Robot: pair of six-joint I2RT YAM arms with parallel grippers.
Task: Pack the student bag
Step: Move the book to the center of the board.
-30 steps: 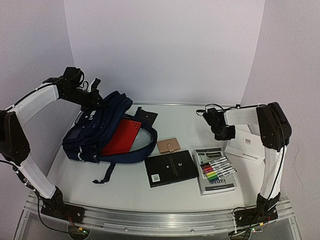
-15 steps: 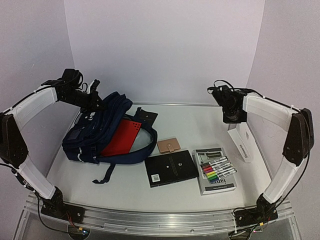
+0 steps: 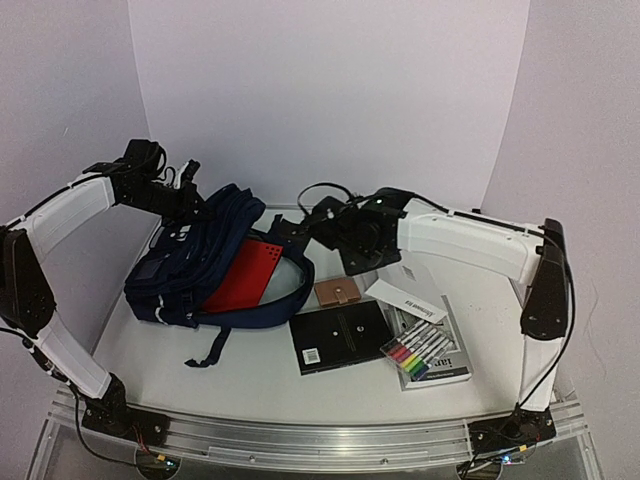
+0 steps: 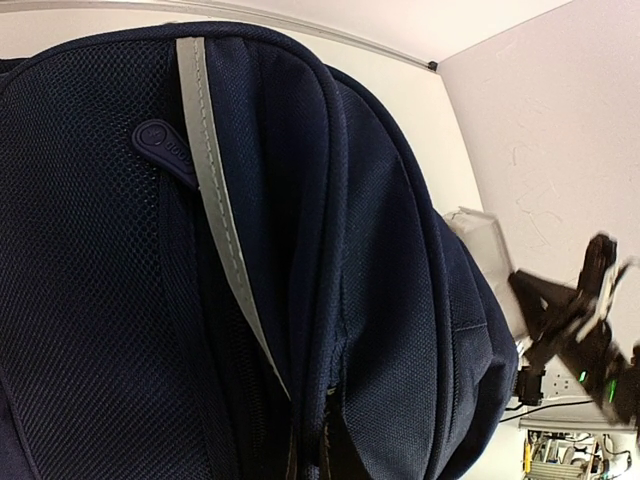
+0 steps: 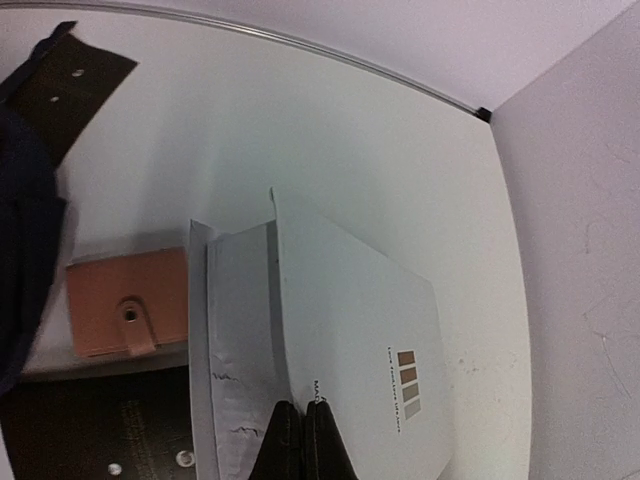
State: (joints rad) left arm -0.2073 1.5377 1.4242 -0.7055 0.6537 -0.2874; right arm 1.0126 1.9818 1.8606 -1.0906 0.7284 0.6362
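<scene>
Student bag (image 3: 190, 265) is slumped at the back left of the table (image 3: 250, 375), mouth gaping, with a red folder (image 3: 245, 275) poking out of it. The left end effector (image 3: 186, 200) is up at the bag's top edge, fingers pressed together on the fabric as far as I can see. The right end effector (image 5: 303, 432) is pinching a white booklet (image 5: 350, 340), held in the air mid-table, just to the right of the tan wallet (image 3: 337, 292). A black notebook (image 3: 340, 337) and a pack of markers (image 3: 420, 352) sit nearer the front.
</scene>
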